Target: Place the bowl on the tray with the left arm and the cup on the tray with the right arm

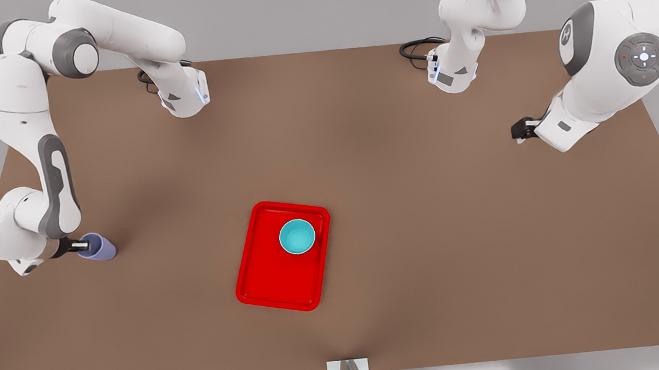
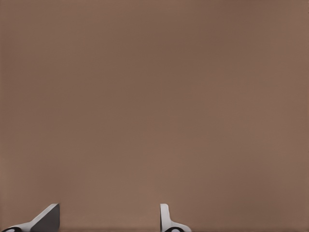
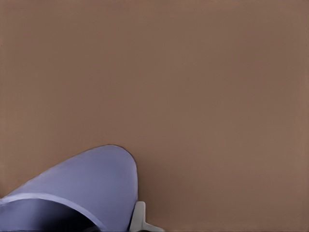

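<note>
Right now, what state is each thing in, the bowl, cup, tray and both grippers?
bowl: upright, on the tray, free of any gripper.
cup: off the tray, tilted, gripped at its rim.
tray: flat on the table, holding the bowl.
right gripper: shut on the cup.
left gripper: open, holding nothing, waiting above the table.

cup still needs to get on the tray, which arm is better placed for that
The right. The right gripper is at the cup's rim, off the tray. The left gripper waits open over bare table; the bowl sits on the tray.
</note>
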`<action>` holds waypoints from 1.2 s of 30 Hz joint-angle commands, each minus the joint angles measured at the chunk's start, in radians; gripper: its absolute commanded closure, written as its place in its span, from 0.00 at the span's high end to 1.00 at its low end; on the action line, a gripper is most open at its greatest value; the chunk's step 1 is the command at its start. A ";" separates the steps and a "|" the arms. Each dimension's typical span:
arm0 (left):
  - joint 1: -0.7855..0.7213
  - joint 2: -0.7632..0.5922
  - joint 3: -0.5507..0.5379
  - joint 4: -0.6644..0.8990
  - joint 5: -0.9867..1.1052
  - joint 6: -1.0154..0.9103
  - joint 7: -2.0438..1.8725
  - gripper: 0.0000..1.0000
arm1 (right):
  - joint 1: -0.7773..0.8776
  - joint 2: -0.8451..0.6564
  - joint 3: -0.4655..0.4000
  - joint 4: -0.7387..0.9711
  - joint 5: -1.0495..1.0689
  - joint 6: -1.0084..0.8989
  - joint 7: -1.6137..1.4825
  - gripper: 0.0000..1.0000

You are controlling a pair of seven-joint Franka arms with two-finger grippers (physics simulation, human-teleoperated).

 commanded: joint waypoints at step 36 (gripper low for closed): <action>-0.003 0.018 0.000 -0.002 0.000 -0.012 -0.012 1.00 | 0.668 0.159 0.104 0.196 0.127 0.219 0.754 1.00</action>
